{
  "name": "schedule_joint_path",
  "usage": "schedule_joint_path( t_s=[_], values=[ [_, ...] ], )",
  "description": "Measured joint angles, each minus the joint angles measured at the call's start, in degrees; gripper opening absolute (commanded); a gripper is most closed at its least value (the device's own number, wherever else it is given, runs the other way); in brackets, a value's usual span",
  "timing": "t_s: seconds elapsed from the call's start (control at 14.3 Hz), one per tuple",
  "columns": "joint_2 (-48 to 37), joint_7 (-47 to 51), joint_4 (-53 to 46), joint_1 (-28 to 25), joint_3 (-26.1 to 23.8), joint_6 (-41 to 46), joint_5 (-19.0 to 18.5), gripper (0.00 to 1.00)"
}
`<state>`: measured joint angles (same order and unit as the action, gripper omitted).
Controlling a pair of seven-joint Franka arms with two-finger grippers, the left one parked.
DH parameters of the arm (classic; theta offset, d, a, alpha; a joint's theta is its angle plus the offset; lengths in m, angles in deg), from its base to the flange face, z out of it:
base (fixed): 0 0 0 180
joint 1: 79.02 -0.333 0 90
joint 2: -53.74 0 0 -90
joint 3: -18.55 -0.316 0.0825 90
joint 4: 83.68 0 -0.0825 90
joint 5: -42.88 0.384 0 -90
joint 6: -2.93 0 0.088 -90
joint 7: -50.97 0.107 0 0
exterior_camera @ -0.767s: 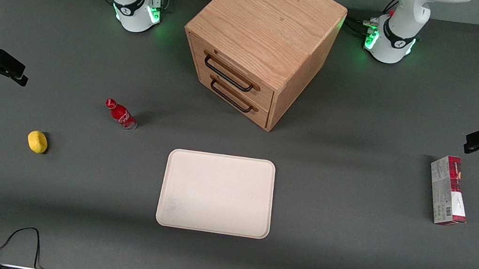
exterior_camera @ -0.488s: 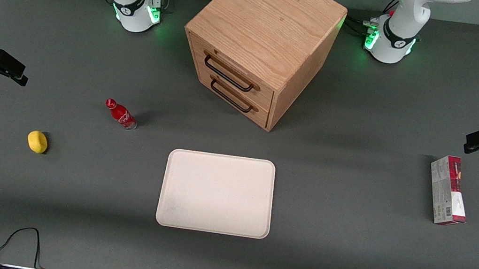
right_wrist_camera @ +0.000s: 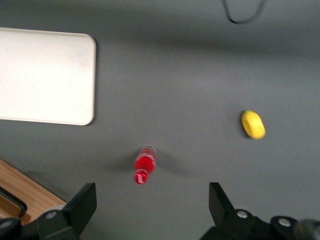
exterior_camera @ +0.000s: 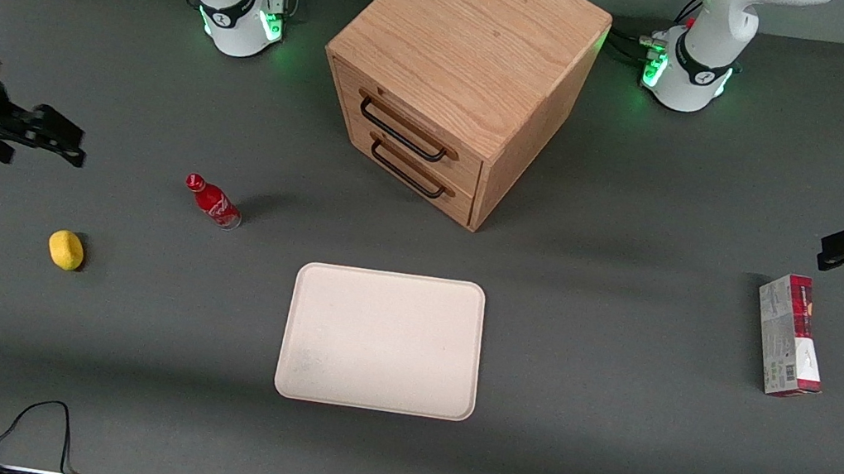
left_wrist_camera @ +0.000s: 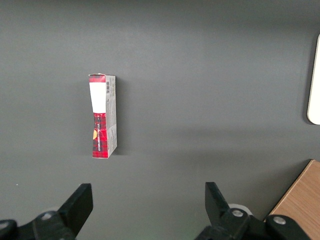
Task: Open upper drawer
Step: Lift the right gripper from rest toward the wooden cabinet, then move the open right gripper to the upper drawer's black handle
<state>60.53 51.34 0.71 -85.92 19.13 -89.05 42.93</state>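
The upper drawer (exterior_camera: 419, 130) is the higher of two in a light-oak cabinet (exterior_camera: 466, 51); it is closed, its black bar handle (exterior_camera: 401, 130) lying along its front. The lower drawer (exterior_camera: 422, 178) beneath it is closed too. My right gripper (exterior_camera: 67, 146) hangs open and empty above the table toward the working arm's end, well away from the cabinet. In the right wrist view the gripper (right_wrist_camera: 152, 205) has its fingers spread wide over bare mat, with a corner of the cabinet (right_wrist_camera: 20, 197) at the frame's edge.
A red bottle (exterior_camera: 212, 201) stands between gripper and cabinet, also seen as the bottle (right_wrist_camera: 144, 164). A yellow lemon (exterior_camera: 66, 250) lies nearer the camera. A cream tray (exterior_camera: 381, 340) sits in front of the cabinet. A red-and-grey box (exterior_camera: 788, 334) lies toward the parked arm's end.
My right gripper has moved inward over the table toward the cabinet, still open. Nothing on the table has shifted.
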Motion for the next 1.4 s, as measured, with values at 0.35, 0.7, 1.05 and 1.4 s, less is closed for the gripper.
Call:
schedule_joint_path(
  t_s=[0.35,0.7,1.05,1.4],
  values=[
    [5.9,0.0,-4.5,-9.9,-0.5,-0.1,0.0,1.00],
    [8.0,-0.9,-4.5,-21.7,-0.7,0.1,0.0,1.00],
    [8.5,-6.5,-2.5,-29.7,-0.8,0.8,0.0,1.00],
    [8.5,-9.5,-1.5,-33.5,-0.8,0.8,3.5,1.00]
  ],
)
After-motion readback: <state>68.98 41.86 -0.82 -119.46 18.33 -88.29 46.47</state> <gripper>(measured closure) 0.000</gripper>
